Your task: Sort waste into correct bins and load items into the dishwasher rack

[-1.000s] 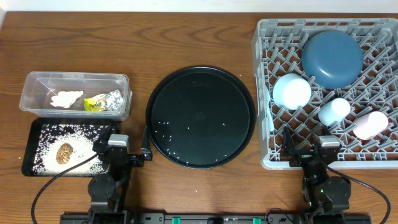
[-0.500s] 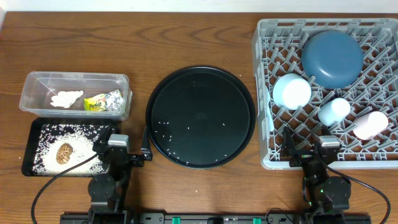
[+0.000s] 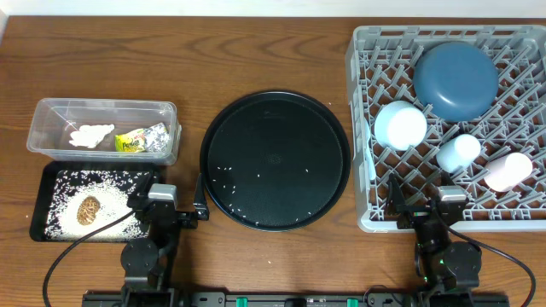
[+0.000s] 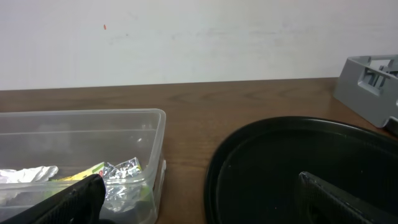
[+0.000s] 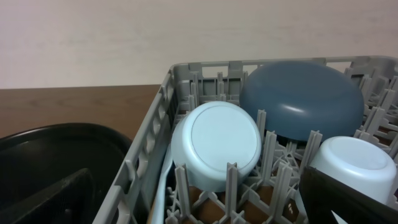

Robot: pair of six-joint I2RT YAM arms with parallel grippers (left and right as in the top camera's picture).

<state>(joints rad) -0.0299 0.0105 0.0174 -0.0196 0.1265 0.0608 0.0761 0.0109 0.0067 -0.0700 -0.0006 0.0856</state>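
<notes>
Pegs of the rack (image 5: 148, 152) partly hide the pale-blue bowl (image 5: 216, 144) and light-blue cup (image 5: 352, 163).

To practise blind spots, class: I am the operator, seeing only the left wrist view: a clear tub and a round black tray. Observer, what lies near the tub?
Observer: A shallow black tray, just robot-side of it, holding rice grains and a brown food piece.
Operator: What fills the rack?
Observer: Dark-blue bowl, pale-blue bowl, light-blue cup, pink cup.
Operator: The right fingers?
Observer: Open, holding nothing, by the rack's near wall.
</notes>
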